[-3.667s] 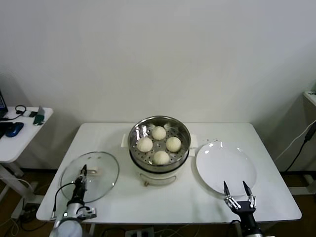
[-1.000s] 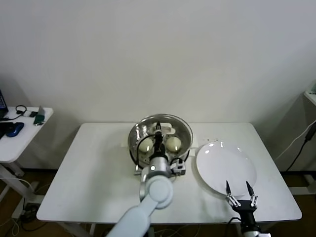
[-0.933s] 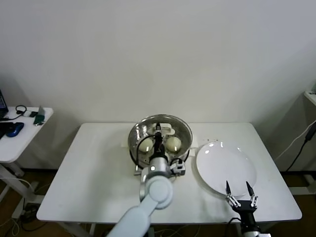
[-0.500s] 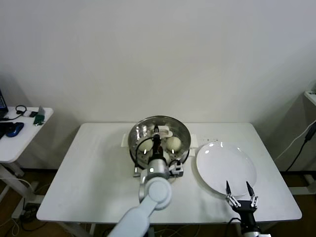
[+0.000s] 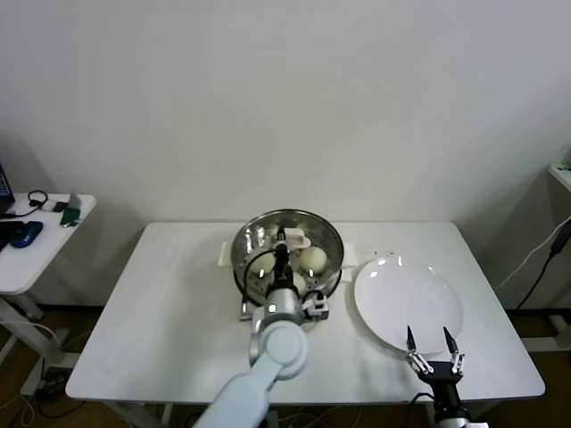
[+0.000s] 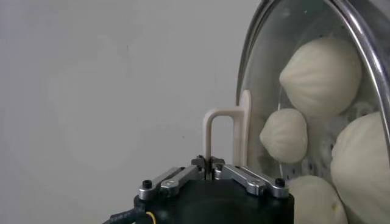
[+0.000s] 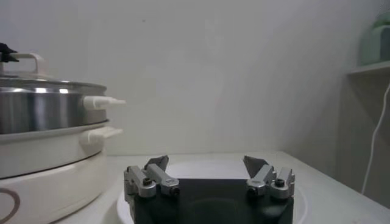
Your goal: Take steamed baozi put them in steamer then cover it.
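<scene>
- Head view showed the steamer (image 5: pixel 288 259) standing at the middle of the white table (image 5: pixel 178 321), toward its back edge, with the cover (image 5: pixel 308 225) lying on its rim.
- The left gripper (image 5: pixel 282 242) reached over the steamer from the front, its jaws clenched on the cover's cream-white handle (image 5: pixel 294 237).
- Left wrist view showed that handle (image 6: pixel 226 137) pinched between the closed jaws, and the steamed baozi (image 6: pixel 320 77) seen through the glass, lying on the perforated tray inside the pot.
- At least two buns showed in the head view beside the arm; the arm hid the rest.
- The white plate (image 5: pixel 409 303) lay on the table just beside the steamer, on the robot's right.
- The right gripper (image 5: pixel 433 342) sat at the table's near edge by the plate, jaws spread and holding nothing.
- Right wrist view showed the steel pot on its cream base (image 7: pixel 42 164), lid handle on top.
</scene>
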Tool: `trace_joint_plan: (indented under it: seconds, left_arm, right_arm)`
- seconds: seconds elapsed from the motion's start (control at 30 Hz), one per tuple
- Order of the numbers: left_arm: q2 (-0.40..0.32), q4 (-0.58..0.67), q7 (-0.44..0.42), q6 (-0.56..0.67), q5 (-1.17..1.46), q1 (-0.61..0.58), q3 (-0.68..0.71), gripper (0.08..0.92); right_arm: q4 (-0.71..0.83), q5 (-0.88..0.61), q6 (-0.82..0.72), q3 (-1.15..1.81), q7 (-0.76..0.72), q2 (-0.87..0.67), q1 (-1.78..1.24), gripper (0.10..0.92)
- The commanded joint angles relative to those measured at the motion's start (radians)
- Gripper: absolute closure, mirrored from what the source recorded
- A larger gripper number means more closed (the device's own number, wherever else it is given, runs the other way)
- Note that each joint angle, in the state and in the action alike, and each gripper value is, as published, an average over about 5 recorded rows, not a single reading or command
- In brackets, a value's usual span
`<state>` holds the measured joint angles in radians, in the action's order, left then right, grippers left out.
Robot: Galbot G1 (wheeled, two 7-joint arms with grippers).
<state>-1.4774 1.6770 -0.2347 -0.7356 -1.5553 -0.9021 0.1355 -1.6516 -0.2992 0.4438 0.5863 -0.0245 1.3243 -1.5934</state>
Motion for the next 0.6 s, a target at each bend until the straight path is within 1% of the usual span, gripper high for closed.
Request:
trace_joint_plan:
  seconds: [0.03,0.13,0.27,0.47,0.53,0.6]
  left_arm:
    - [0.017,0.021,0.008,-0.006,0.050,-0.001,0.005,0.852]
    - [0.031,0.053,-0.002,-0.013,0.082,-0.001,0.017,0.790]
    - [0.059,0.128,-0.028,-0.030,0.131,0.001,0.035,0.678]
    - [0.143,0.266,-0.053,-0.049,0.203,-0.021,0.056,0.505]
    - [0.178,0.308,-0.043,-0.047,0.226,-0.045,0.047,0.444]
    - [0.213,0.346,-0.002,-0.030,0.283,-0.076,0.021,0.383]
  right_arm:
    - [-0.003,0.000,-0.006,0.000,-0.006,-0.003,-0.001,0.203]
    - [-0.004,-0.001,-0.011,0.000,-0.010,-0.004,0.001,0.203]
    - [-0.005,-0.001,-0.018,-0.001,-0.011,-0.004,0.003,0.202]
    - [-0.008,-0.004,-0.037,-0.002,0.003,-0.005,0.007,0.203]
    - [-0.012,-0.016,-0.046,-0.004,0.020,-0.006,0.007,0.202]
    - [-0.020,-0.027,-0.067,-0.008,0.035,-0.009,0.005,0.203]
